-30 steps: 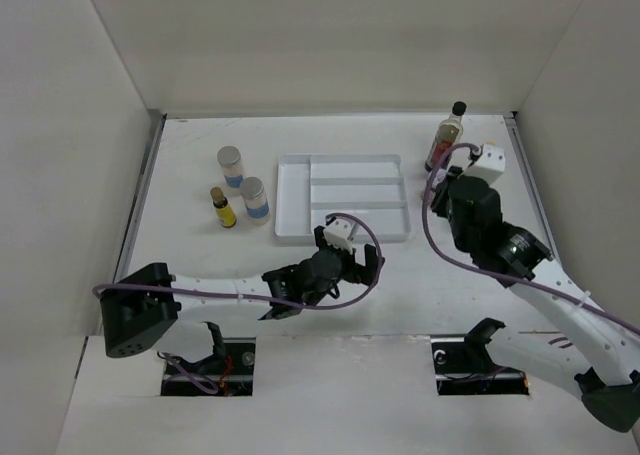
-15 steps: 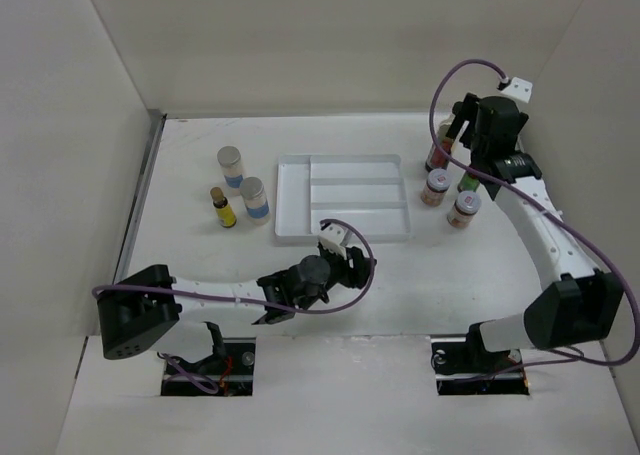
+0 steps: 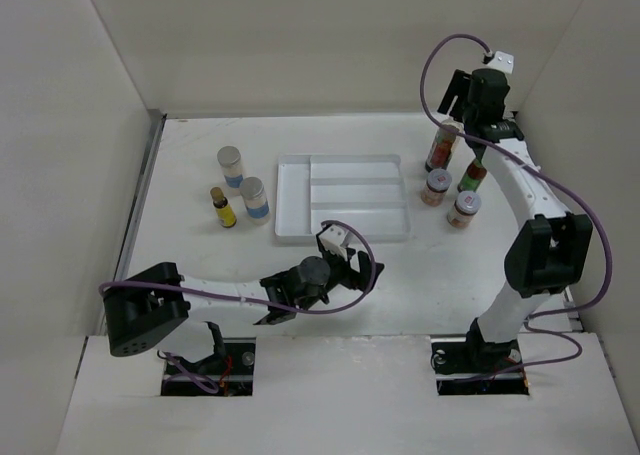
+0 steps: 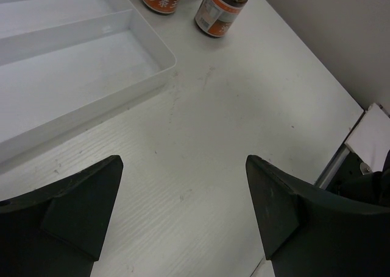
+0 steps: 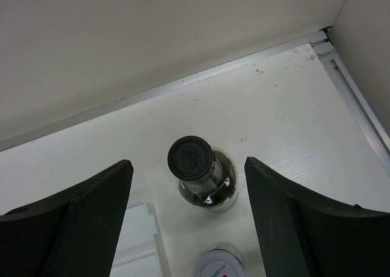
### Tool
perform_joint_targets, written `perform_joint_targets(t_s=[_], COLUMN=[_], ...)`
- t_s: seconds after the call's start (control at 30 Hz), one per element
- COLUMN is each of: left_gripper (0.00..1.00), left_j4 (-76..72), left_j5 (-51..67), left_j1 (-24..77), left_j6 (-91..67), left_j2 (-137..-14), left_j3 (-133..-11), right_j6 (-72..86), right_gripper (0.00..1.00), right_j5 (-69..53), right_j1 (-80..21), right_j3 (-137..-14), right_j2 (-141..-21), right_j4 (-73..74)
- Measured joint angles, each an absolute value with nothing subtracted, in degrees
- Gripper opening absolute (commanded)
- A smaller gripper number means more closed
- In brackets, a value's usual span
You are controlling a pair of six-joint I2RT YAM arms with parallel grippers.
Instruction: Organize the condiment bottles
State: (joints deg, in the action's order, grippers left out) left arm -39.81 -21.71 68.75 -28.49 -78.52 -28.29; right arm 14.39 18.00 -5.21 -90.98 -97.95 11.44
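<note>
The tall clear black-capped bottle [image 3: 442,150] stands at the back right. My right gripper [image 3: 462,103] hangs open above it, and its black cap [image 5: 191,158] shows between the spread fingers without touching them. Close by stand a green-labelled sauce bottle [image 3: 471,175] and two pale-lidded reddish jars [image 3: 435,186] [image 3: 463,209]. Left of the tray are two grey-lidded blue-labelled jars [image 3: 231,165] [image 3: 254,199] and a tiny yellow bottle [image 3: 222,207]. My left gripper [image 3: 362,270] is open and empty, low over bare table off the tray's near right corner [image 4: 164,64].
The white divided tray [image 3: 290,200] lies mid-table with nothing in it. White walls close in the back and both sides. A metal strip [image 5: 201,76] runs along the foot of the back wall just behind the tall bottle. The table's right edge [image 4: 341,155] is well away from the left gripper.
My right arm has swung from over the right-hand jars up to the back right above the tall bottle, with its jaws now spread. My left gripper narrowed, reopened and shifted slightly.
</note>
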Motion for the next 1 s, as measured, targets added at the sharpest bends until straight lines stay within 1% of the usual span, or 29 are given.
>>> perform_joint_targets(t_s=[0.2,0.3,0.4,0.47,0.53,0.67,0.77,0.87,1.0], left_gripper=[0.83,0.83,0.83,0.83,0.83,0.83,0.82,0.82,0.81], left_j4=[-40.1,-40.2,-40.2,-40.4,-40.6,-40.7,-41.1,-41.7,-41.1], left_j5=[-21.5,-21.5,-21.4,-21.2,-21.1,-20.9,-20.8,-20.7,-21.4], left_j1=[68.6,68.5,68.5,68.4,68.3,68.3,67.9,66.5,63.2], left_j6=[-28.7,-28.8,-29.0,-29.0,-29.1,-29.4,-29.6,-30.2,-30.5], left_j2=[-78.5,-78.5,-78.5,-78.5,-78.5,-78.6,-78.5,-77.4,-69.4], left_j3=[-28.1,-28.1,-28.1,-28.1,-28.1,-28.1,-27.9,-26.1,-22.6], right_j6=[13.2,12.4,11.5,10.9,10.4,10.0,10.0,10.0,9.2], right_gripper=[0.72,0.66,0.58,0.51,0.4,0.24,0.2,0.18,0.19], right_j5=[18.1,18.5,18.9,19.0,19.2,20.2,21.1,22.1,23.3], right_j1=[-5.2,-5.2,-5.2,-5.2,-5.2,-5.2,-5.3,-5.3,-5.6], right_j3=[-93.2,-93.6,-94.5,-95.1,-95.3,-95.3,-95.6,-96.7,-101.7], right_j2=[-102.2,-103.7,-105.2,-106.0,-106.5,-106.6,-106.6,-106.7,-106.6], right_j4=[11.4,11.4,11.4,11.4,11.3,11.4,11.6,13.0,16.3])
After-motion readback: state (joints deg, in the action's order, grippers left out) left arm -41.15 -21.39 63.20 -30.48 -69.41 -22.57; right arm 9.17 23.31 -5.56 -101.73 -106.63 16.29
